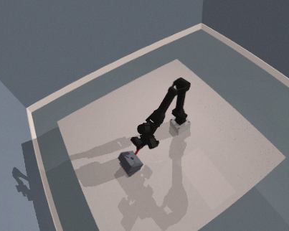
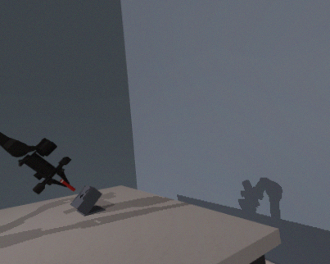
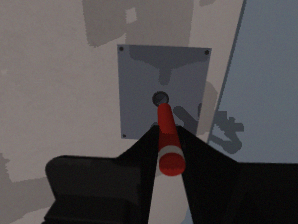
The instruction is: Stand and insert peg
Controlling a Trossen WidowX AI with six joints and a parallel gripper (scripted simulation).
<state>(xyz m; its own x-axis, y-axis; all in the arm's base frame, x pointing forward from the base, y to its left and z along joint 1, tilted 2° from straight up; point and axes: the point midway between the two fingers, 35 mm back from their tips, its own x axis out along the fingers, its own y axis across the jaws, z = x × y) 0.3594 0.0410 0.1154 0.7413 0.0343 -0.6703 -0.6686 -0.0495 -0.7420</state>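
The red peg [image 1: 137, 151] [image 2: 69, 185] [image 3: 166, 117] has its white band near the end closest to the wrist camera. My gripper [image 1: 140, 147] [image 2: 65, 184] [image 3: 166, 130] is shut on the peg, which slants with its plain end toward the panel. The grey sloped panel [image 1: 130, 166] [image 2: 90, 198] [image 3: 136, 90] stands on the table. Its round hole [image 1: 132, 158] [image 2: 81, 196] [image 3: 160, 97] is dark. In the wrist view the plain end appears at the hole's lower rim, and the hole is mostly visible. The exterior view shows the plain end a little short of the face.
The pale table [image 1: 213, 143] [image 2: 174, 229] [image 3: 50, 90] carries the panel and the arm's base [image 1: 180, 126]. Arm shadows fall across the table and panel. The table's edge [image 3: 231, 65] runs to the right of the panel in the wrist view.
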